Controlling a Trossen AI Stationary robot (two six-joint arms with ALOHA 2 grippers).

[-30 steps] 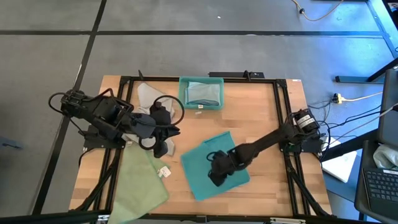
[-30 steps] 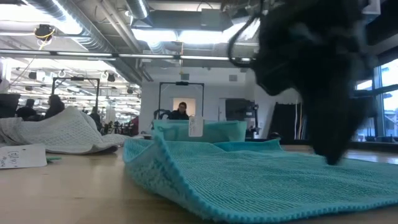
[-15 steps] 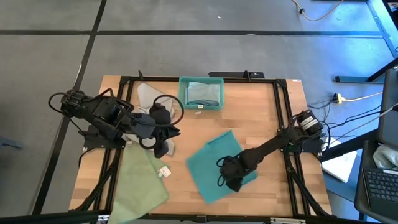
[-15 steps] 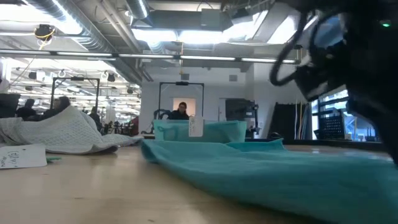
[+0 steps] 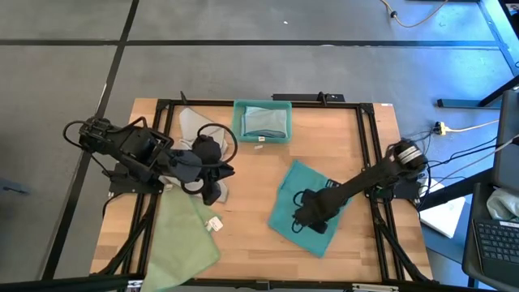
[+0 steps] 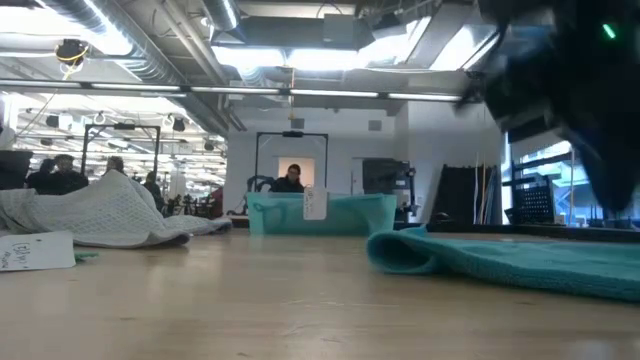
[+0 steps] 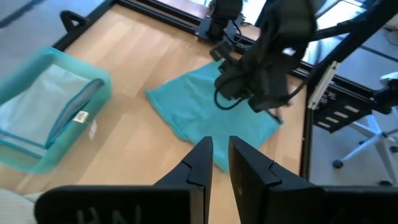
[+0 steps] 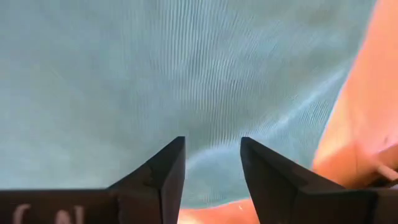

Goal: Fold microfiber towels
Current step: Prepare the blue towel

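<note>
A teal towel (image 5: 302, 188) lies on the table right of centre, and its left end is a rounded fold (image 6: 395, 250). My right gripper (image 5: 312, 217) stands open over the towel's near part, fingers pointing down (image 8: 213, 146). My left gripper (image 5: 223, 172) hangs above the table's left half with only a narrow gap between its fingers (image 7: 221, 149) and nothing in it. A pale green towel (image 5: 186, 235) with a white tag lies flat at the near left. A grey towel (image 6: 100, 215) lies heaped at the far left. My right gripper has its open fingers (image 8: 165, 168) pointing down over the teal towel (image 8: 186, 74), close to one of its edges. Whether the fingertips touch the cloth, I cannot tell.
A rigid teal bin (image 5: 262, 120) stands at the far middle with a folded pale towel inside. A black frame (image 5: 369, 146) runs round the table. Bare wood (image 5: 243, 174) shows between the green and teal towels. People are in the room behind the table.
My right gripper has gone toward the table's right edge and tipped to point more steeply down. The teal towel's left part has been drawn toward the right and its right edge has moved that way too. Its raised left edge has dropped, and the towel now covers about as much table as before.
</note>
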